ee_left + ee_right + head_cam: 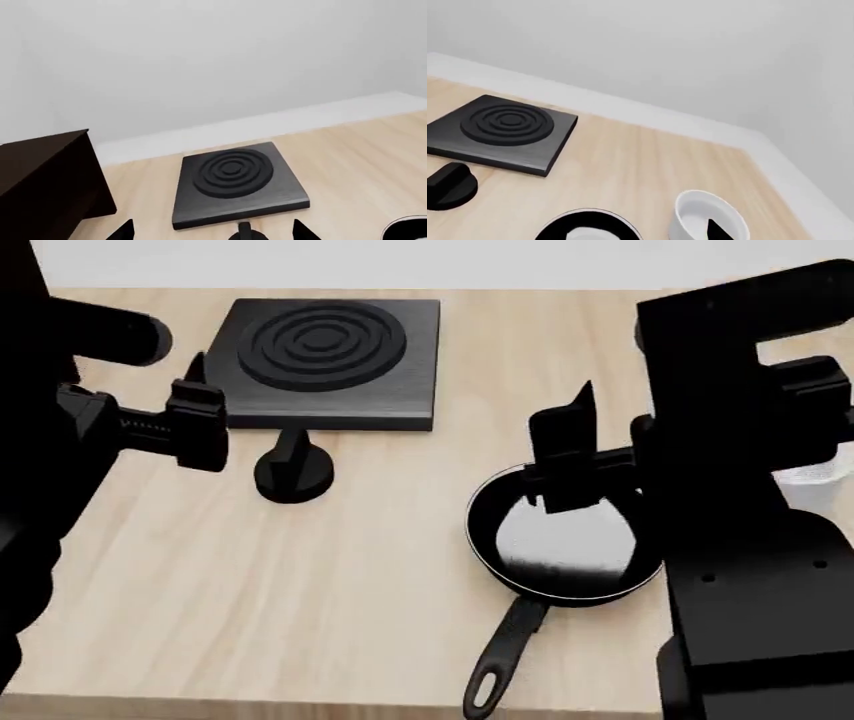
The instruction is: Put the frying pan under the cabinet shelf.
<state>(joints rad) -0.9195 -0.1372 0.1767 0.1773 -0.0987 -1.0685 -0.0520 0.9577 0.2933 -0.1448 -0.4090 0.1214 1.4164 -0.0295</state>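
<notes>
Off to the outer side of my left jaws [198,405] stands the cabinet shelf [47,185], a dark brown wood-grain block on the tabletop [347,580]; my left wrist camera catches its flat top and one side panel. That is where the pan has to end up, so I judge my left arm hangs near it simply to keep out of the way. My left jaws stand apart with nothing between them, their two tips showing wide at the edge of the left wrist view.

Just ahead of those jaws lies the square burner plate [327,360] with its raised concentric rings, flat on the tabletop. The small round knob [294,475] sits just in front of it, between my two arms.

The frying pan [567,540] rests flat on the tabletop directly beneath my right jaws [567,465], open side up and long handle pointing back towards my body with the loop end near the tabletop's edge. My right jaws hover above the pan's far rim, not touching it as far as I can see. Whether they are parted or closed I cannot tell; only one tip shows clearly. A white cup [707,217] stands just beyond them on the outer side, so I would judge a grasp here needs care.
</notes>
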